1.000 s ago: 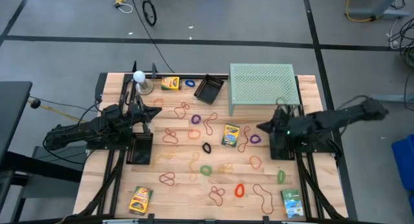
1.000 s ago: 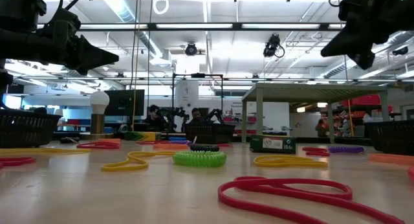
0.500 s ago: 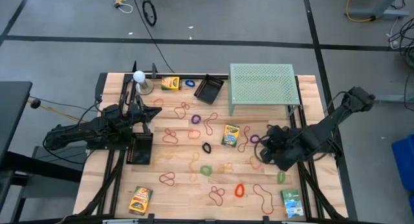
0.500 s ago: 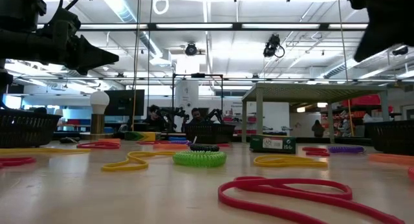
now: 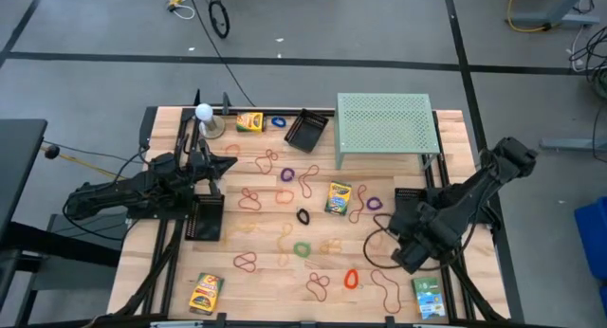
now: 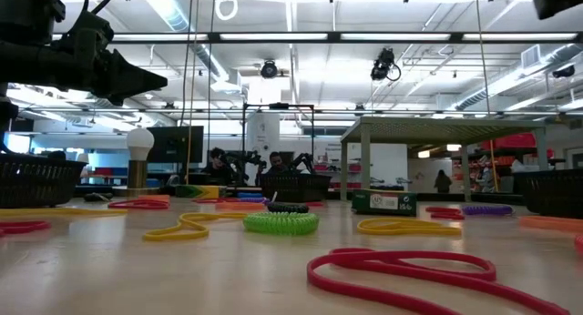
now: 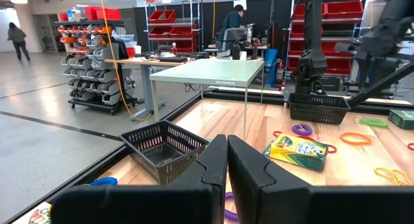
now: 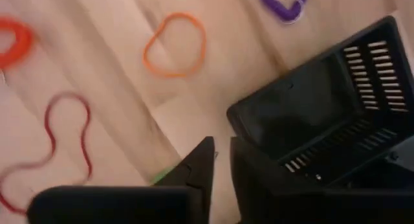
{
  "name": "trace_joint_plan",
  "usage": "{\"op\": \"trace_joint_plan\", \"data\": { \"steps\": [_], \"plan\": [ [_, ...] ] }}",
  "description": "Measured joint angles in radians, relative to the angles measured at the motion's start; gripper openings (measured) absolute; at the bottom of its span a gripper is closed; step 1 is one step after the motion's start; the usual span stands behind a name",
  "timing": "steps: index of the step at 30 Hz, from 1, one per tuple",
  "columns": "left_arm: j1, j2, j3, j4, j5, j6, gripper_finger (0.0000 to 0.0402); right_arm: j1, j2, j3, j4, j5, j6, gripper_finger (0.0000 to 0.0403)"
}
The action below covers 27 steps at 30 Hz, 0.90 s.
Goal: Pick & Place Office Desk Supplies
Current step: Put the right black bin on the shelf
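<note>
From above, the right gripper (image 5: 410, 255) hangs over the table's right side near an orange band (image 5: 375, 237), while the left gripper (image 5: 226, 164) waits over the left side; rubber bands and a crayon box (image 5: 339, 197) lie scattered between. The right wrist view shows its fingers (image 8: 202, 164) pressed almost together, empty, above the wood beside a black basket (image 8: 323, 120). The left wrist view shows fingers (image 7: 210, 172) closed, holding nothing.
</note>
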Motion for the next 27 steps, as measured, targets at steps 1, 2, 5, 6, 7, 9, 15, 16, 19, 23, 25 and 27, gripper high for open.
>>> {"op": "trace_joint_plan", "data": {
  "steps": [1,2,5,6,7,9,15,16,19,23,25,27],
  "plan": [
    [0.000,0.000,0.000,0.000,0.000,0.000,0.0020,0.008,0.009,0.000,-0.001,-0.002,-0.018,0.0083],
    [0.000,0.000,0.000,0.000,0.000,0.000,0.0020,0.014,0.019,0.000,-0.001,-0.002,-0.040,0.0095],
    [0.000,0.000,0.000,0.000,0.000,0.000,0.0020,0.024,0.055,0.000,-0.002,0.001,-0.123,0.0126],
    [0.000,0.000,0.000,0.000,0.000,0.000,0.0020,0.025,0.069,0.000,-0.005,0.010,-0.154,0.0134],
    [0.000,0.000,0.000,0.000,0.000,0.000,0.0020,0.024,0.083,0.000,-0.009,0.019,-0.183,0.0141],
    [0.000,0.000,0.000,0.000,0.000,0.000,0.0020,0.019,0.110,-0.006,-0.005,0.032,-0.238,0.0150],
    [0.000,0.000,0.000,0.000,0.000,0.000,0.0020,-0.024,0.155,-0.077,0.065,0.003,-0.319,0.0152],
    [0.000,0.000,0.000,0.000,0.000,0.000,0.0020,-0.031,0.156,-0.087,0.081,-0.008,-0.332,0.0149],
    [0.000,0.000,0.000,0.000,0.000,0.000,0.0020,-0.058,0.157,-0.115,0.117,-0.043,-0.359,0.0134],
    [0.000,0.000,0.000,0.000,0.000,0.000,0.0020,-0.086,0.157,-0.147,0.134,-0.072,-0.362,0.0102],
    [0.000,0.000,0.000,0.000,0.000,0.000,0.0020,-0.095,0.157,-0.148,0.135,-0.067,-0.362,0.0082],
    [0.000,0.000,0.000,0.000,0.000,0.000,0.0020,-0.104,0.157,-0.148,0.145,-0.061,-0.362,0.0058]
  ]
}}
